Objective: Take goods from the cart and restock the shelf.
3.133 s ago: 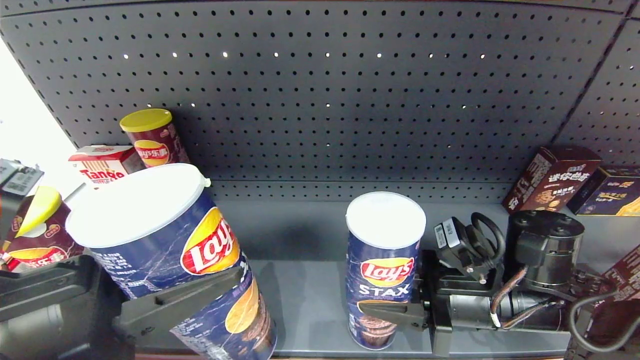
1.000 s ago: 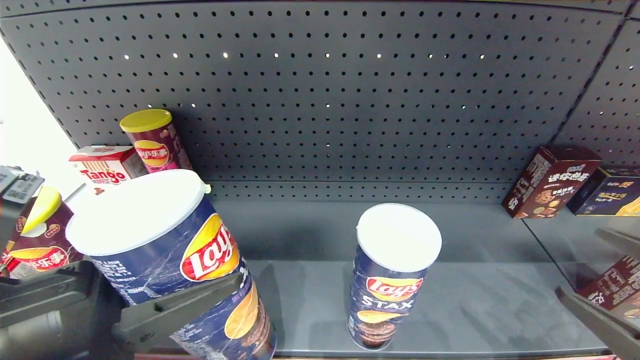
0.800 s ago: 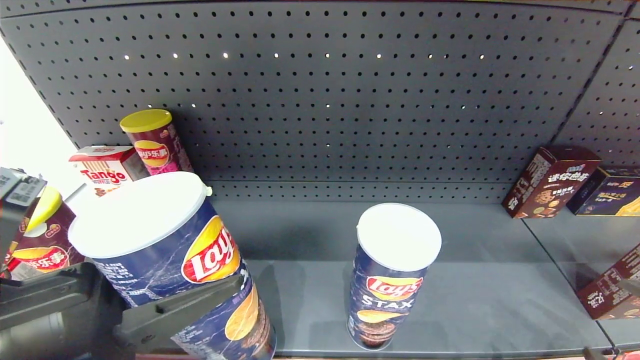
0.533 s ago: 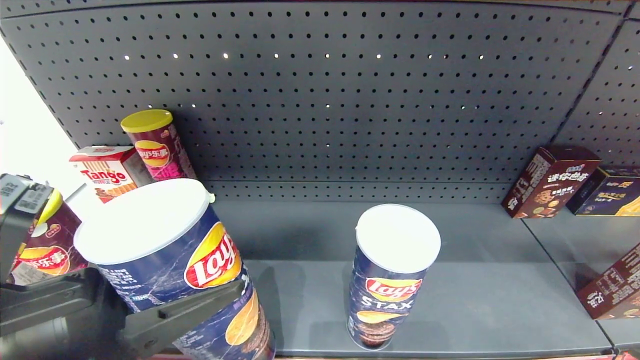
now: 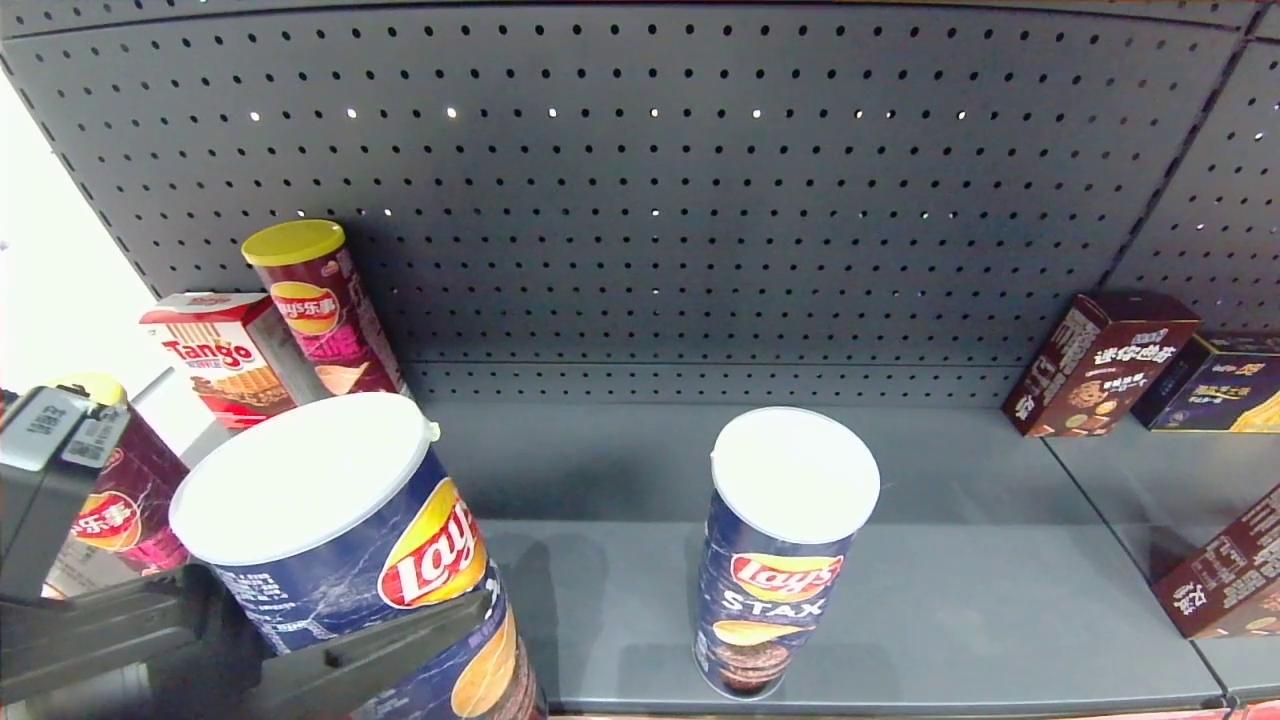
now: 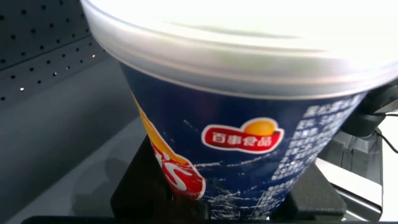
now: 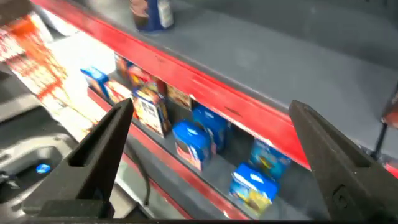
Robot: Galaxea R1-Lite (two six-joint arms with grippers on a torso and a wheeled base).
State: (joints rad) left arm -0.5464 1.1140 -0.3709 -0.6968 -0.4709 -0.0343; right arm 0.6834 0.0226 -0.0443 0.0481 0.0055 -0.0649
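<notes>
Head view puts the held can point(image 5: 340, 540), blue with a white lid, near the front left corner of the shelf point(image 5: 980, 600). It leans, and the left gripper point(image 5: 330, 620) has its jaws clamped across the can's body. In the left wrist view the dark pads point(image 6: 143, 186) press on the lower wall. A standing can point(image 5: 780, 560) of the same kind is upright near the middle of the front edge, well apart from the held one. The right gripper point(image 7: 214, 155) hangs with jaws wide and nothing between them, out past the shelf's red front strip point(image 7: 205, 87).

Our worry is the lean. We judge that letting go at this angle, so close to the front edge, could tip the can or send it off the shelf. The left arm also sits just beside a maroon can point(image 5: 120, 500) at the left edge, which a sideways swing could knock.

The held can's base is cut off at the picture's bottom, so we cannot tell whether it touches the shelf. The gripper's far finger is largely hidden behind the can.
</notes>
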